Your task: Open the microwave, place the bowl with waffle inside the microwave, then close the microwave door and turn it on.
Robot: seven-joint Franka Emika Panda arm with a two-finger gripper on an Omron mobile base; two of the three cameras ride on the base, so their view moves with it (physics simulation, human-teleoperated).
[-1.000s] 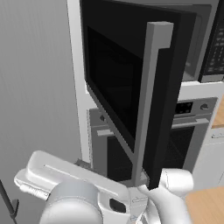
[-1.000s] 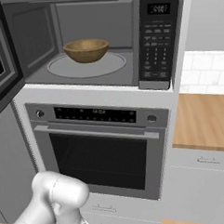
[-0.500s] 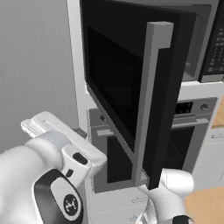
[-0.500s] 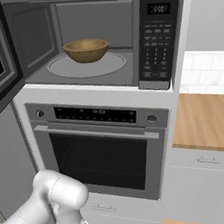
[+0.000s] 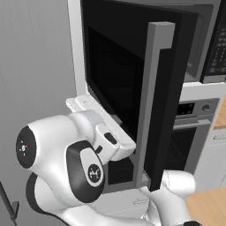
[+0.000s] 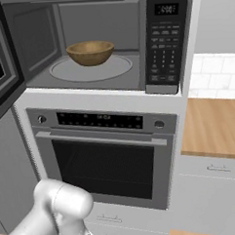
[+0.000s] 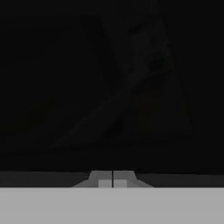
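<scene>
The jaws [image 7: 113,183] are pressed fully together with nothing between them, facing a dark surface too dim to identify. One wide black microwave door [image 5: 128,84] with a dark window stands swung open, its one long grey vertical bar handle [image 5: 150,106] beside the white arm. One large black built-in microwave [image 6: 167,43] holds one brown wooden bowl [image 6: 90,52] on its round turntable plate [image 6: 121,68]. Below sits one grey oven [image 6: 104,159]; to the right, one wooden worktop [image 6: 213,129].
</scene>
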